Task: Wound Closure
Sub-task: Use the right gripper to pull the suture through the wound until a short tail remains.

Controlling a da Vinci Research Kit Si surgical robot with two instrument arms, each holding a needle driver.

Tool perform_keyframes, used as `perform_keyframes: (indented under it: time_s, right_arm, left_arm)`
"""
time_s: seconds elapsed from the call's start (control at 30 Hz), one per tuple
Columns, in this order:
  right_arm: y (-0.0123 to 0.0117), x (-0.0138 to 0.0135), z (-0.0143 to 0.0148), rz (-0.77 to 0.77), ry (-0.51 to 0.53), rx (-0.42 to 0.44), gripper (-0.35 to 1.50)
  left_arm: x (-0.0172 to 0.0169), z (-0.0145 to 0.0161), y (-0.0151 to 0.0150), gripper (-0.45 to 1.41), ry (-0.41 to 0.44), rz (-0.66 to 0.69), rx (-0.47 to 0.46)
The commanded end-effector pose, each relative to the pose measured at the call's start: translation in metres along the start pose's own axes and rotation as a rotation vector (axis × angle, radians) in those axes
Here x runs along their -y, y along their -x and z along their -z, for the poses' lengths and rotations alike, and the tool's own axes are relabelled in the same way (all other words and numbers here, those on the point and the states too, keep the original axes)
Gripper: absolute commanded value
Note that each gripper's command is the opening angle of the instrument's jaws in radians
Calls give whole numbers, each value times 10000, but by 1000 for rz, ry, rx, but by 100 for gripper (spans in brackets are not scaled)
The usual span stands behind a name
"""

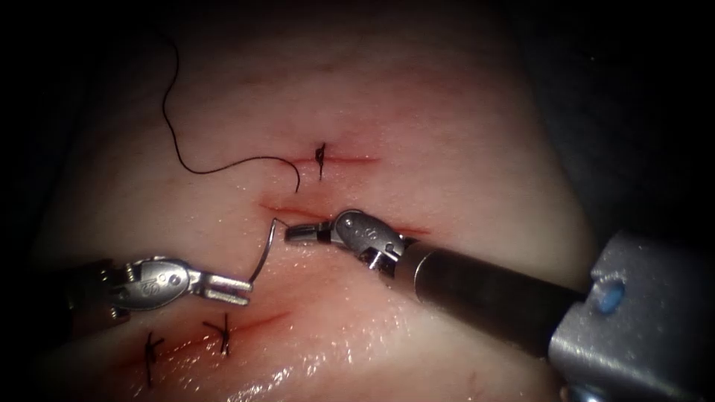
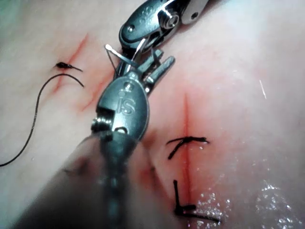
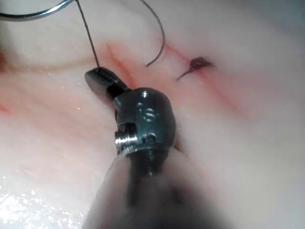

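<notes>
Endoscope, tissue (image 1: pixel 447 149): pale, with three reddish cuts, one above the other
Endoscope, left hand (image 1: pixel 227 289): released, jaws spread like a fork, pointing right between the middle and lower cuts
Endoscope, needle (image 1: pixel 264 253): free of the tissue, curving from beside the left hand's upper jaw tip up to the left end of the middle cut (image 1: pixel 298 211)
Endoscope, right hand (image 1: pixel 298 232): clenched on the thread just beside the needle's upper end, lying over the middle cut
Endoscope, thread (image 1: pixel 223 167): dark, loose, snaking over the tissue left of the upper cut, its end just above the right hand
Endoscope, stitches: one knot (image 1: pixel 321 158) on the upper cut, two (image 1: pixel 225 333) on the lower cut
Left wrist, left hand (image 2: pixel 159 67): jaws parted, nothing seen between them, right hand's wrist close beyond
Left wrist, lower cut: two dark stitches (image 2: pixel 188 140) across it
Right wrist, right hand (image 3: pixel 100 77): jaws closed, a taut strand of thread (image 3: pixel 88 38) rising to the needle (image 3: pixel 28 16)
Right wrist, knot (image 3: pixel 199 62): on the cut beyond the jaws
</notes>
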Motion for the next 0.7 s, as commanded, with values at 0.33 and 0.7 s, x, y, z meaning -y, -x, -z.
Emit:
perform_keyframes:
  time_s: [0.33, 0.7]
  right_arm:
    - [6, 59, -7, 1, -128, 19, -35]
    - [-11, 125, -3, 8, -199, 21, -35]
  left_arm:
    - [-26, -18, 27, -45, -1, 32, -15]
    - [-48, -14, 15, -45, 14, 39, -27]
